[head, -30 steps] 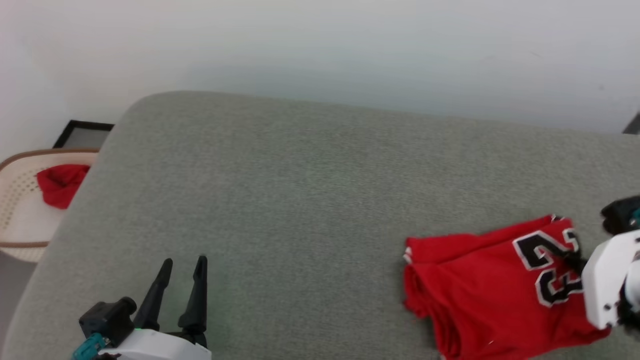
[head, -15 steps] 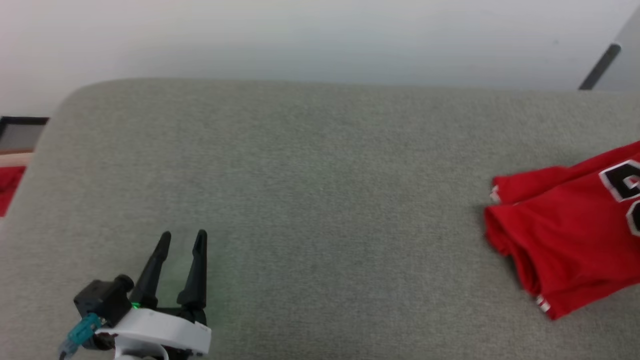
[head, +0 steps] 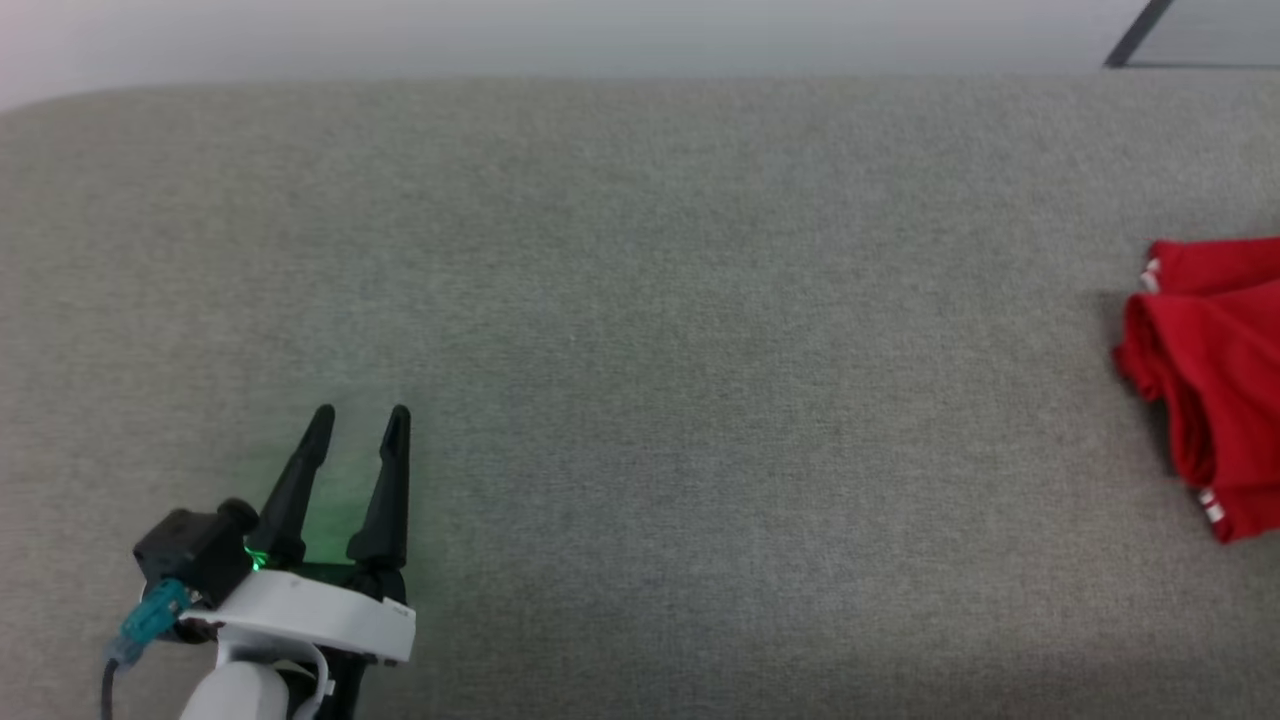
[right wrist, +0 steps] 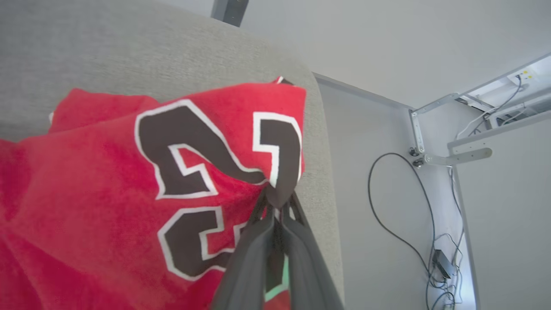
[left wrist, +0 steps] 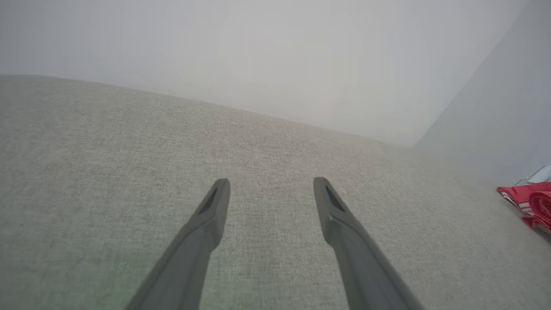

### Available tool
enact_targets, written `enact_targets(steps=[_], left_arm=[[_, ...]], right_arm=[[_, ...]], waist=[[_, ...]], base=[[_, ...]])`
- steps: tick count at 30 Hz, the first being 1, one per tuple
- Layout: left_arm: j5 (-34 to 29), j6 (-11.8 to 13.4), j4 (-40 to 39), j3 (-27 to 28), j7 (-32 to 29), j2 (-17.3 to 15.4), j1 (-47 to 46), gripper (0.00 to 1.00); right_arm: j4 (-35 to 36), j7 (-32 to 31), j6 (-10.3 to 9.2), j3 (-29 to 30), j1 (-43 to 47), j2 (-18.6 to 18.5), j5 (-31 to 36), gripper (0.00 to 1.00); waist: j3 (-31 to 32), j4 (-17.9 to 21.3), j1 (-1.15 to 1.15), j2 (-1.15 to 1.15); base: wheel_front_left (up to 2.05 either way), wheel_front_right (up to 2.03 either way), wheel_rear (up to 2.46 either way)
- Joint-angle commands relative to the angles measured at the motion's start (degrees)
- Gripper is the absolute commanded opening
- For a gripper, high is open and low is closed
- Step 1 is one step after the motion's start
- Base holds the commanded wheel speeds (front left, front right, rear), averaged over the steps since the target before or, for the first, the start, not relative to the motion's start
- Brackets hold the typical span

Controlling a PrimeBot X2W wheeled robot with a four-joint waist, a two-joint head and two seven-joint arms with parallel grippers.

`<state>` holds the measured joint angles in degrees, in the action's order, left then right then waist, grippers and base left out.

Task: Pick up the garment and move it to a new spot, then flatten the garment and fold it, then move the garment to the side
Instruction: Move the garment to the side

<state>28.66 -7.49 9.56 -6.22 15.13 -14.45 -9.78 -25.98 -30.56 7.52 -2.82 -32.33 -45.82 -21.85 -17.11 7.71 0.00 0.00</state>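
The garment (head: 1210, 380), a folded red jersey with white-and-red trim, lies at the right edge of the grey cushion (head: 640, 300) in the head view. In the right wrist view the garment (right wrist: 107, 181) shows its black white-outlined number, and my right gripper (right wrist: 277, 206) is shut on a pinch of the cloth at that number, near the cushion's right edge. My left gripper (head: 360, 425) hovers low over the cushion's near left with its fingers open and nothing between them. In the left wrist view the left gripper (left wrist: 271, 187) points across bare cushion, with the garment (left wrist: 527, 202) far to the right.
A pale wall (head: 600, 30) runs behind the cushion. Beyond the cushion's right end (right wrist: 318, 172) the right wrist view shows floor with a black cable (right wrist: 387, 206) and a metal bracket (right wrist: 452, 157). A dark strip (head: 1135, 35) stands at the back right.
The head camera has tilted down, the garment has slid toward the picture's right edge and the basket has left the picture. The left gripper stays open over the cushion.
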Motion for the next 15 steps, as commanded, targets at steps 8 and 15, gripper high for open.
enact_targets(steps=[8,15], left_arm=[[-0.12,0.01,-0.38,-0.68,-0.05,-1.28,-1.92,1.00],[-0.24,0.01,-0.62,-1.18,-0.05,-1.92,-2.90,1.00]], right_arm=[[-7.45,5.05,-0.07,-0.07,-4.92,-2.72,5.63,0.00],[-13.68,8.37,-0.07,0.00,-8.45,-1.81,8.71,0.00]], waist=[[-3.57,1.81,0.00,0.00],[-5.08,1.71,0.00,0.00]], base=[[0.00,0.00,0.00],[0.00,0.00,0.00]])
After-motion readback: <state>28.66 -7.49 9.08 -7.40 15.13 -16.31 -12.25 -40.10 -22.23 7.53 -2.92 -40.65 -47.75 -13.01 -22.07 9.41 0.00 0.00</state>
